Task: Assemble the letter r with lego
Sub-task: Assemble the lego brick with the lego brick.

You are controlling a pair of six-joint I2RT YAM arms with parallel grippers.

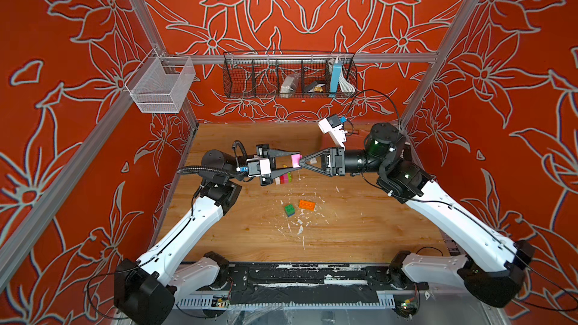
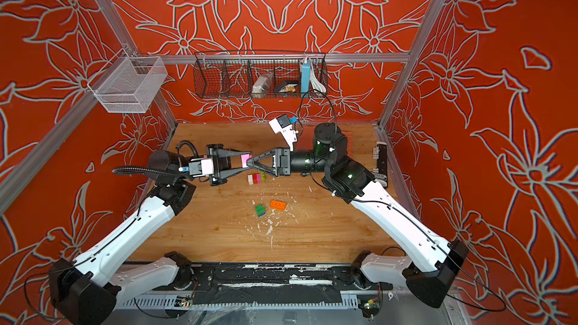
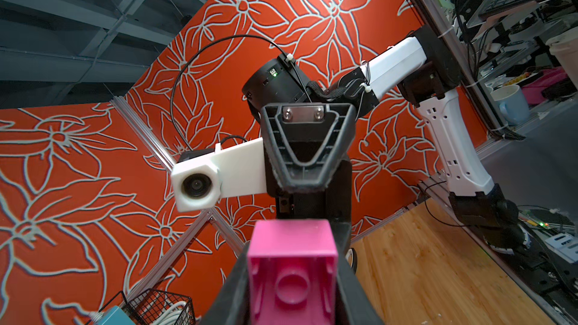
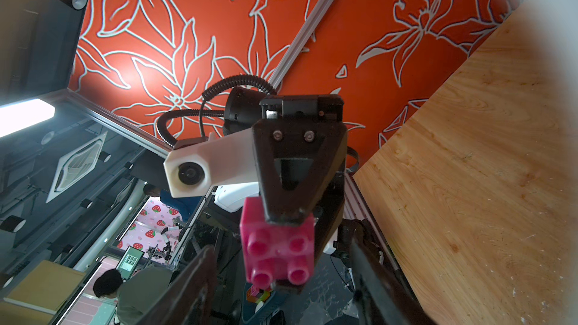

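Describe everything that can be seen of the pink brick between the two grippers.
The pink brick is a small square block of glossy magenta plastic, with four round studs on one face and a hollow underside with one round tube. The left gripper clamps it in the air above the wooden table; the open right gripper flanks it, seemingly not touching.

bright, even light; wrist views bend at the edges, pink brick (image 3: 292, 276) soft, ceiling lamp (image 4: 25, 117) glares.

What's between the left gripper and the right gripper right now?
The pink brick, clamped in the left gripper, with the right gripper open at its studded end. Both top views and both wrist views show it.
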